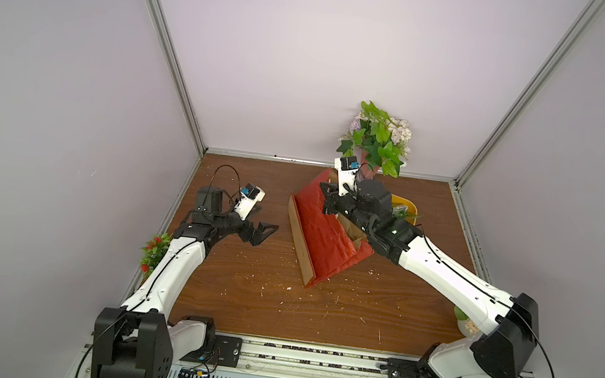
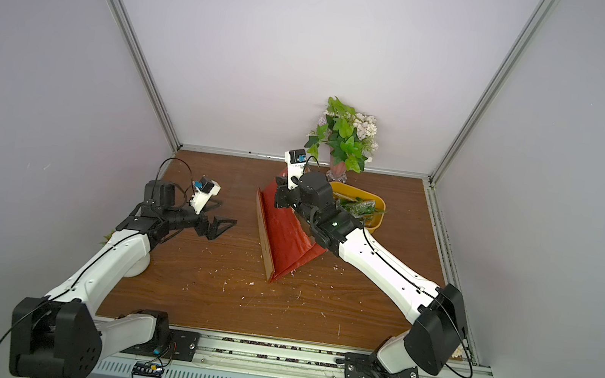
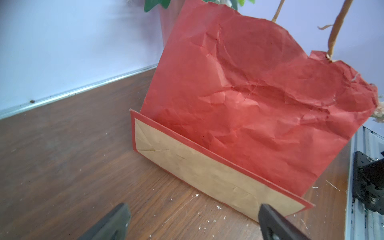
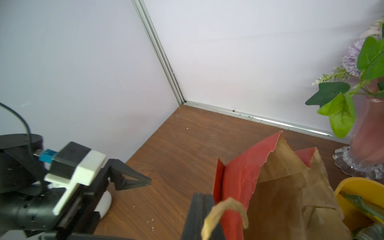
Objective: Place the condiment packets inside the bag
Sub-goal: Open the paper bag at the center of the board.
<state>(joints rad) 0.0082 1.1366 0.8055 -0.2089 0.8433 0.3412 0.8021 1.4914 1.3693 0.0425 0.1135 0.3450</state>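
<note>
The red paper bag (image 1: pixel 326 237) (image 2: pixel 287 235) stands tipped in the middle of the table, its brown base facing my left arm and its mouth turned toward the right. My right gripper (image 1: pixel 323 196) (image 4: pixel 202 196) is shut at the bag's upper rim on a twine handle; in the left wrist view the bag (image 3: pixel 249 93) shows two taut strands rising from its top edge. Green condiment packets (image 2: pixel 356 207) (image 4: pixel 361 204) lie in the yellow tub (image 2: pixel 375 223) behind the bag. My left gripper (image 1: pixel 267 219) (image 3: pixel 193 209) hangs open and empty, left of the bag's base.
A vase of artificial flowers and leaves (image 1: pixel 377 136) stands at the back wall behind the bag. A small red-flowered plant (image 1: pixel 156 250) sits at the table's left edge, a white pot (image 1: pixel 465 324) under my right arm. White crumbs dot the wooden table (image 1: pixel 238 300).
</note>
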